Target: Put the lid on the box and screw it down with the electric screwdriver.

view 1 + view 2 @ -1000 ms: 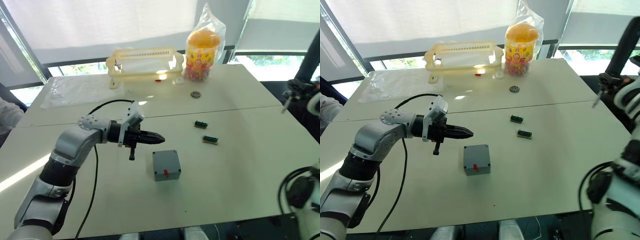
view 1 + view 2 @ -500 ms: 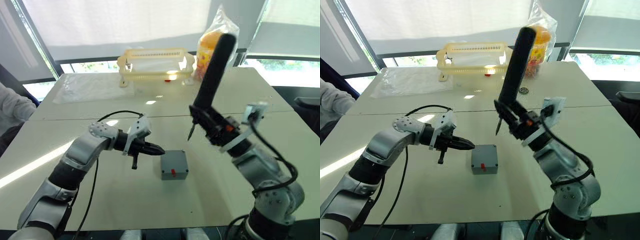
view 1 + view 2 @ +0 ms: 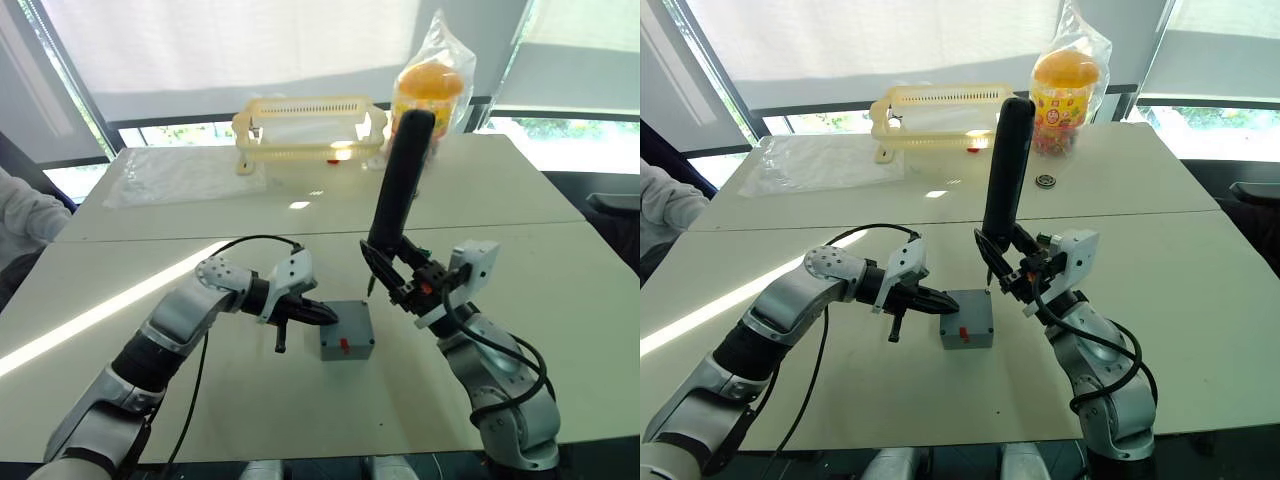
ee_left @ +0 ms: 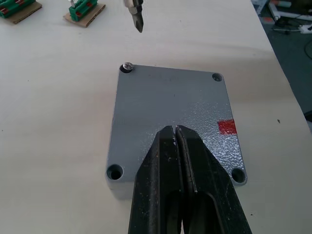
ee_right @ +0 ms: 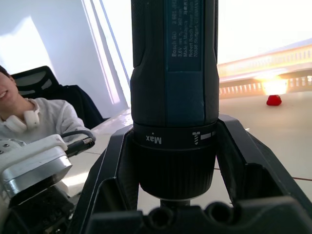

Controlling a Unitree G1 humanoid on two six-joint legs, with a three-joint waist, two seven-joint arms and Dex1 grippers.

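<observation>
Lid point(image 4: 170, 114) already sits on the box point(image 3: 346, 332), mid-table, with a screw point(image 4: 127, 66) standing in one far corner hole and the other three holes empty. Just beyond that corner, apart from it, hangs the bit point(image 4: 135, 10) of the electric screwdriver point(image 3: 1004, 184), whose long body stands nearly upright and leans away from the robot. Right gripper point(image 5: 175, 146) clamps the tool's collar between its fingers, so this arm is the nearer one to the screw. Left gripper point(image 4: 175, 134), fingers pressed together, reaches over the lid's left half, seemingly steadying it.
</observation>
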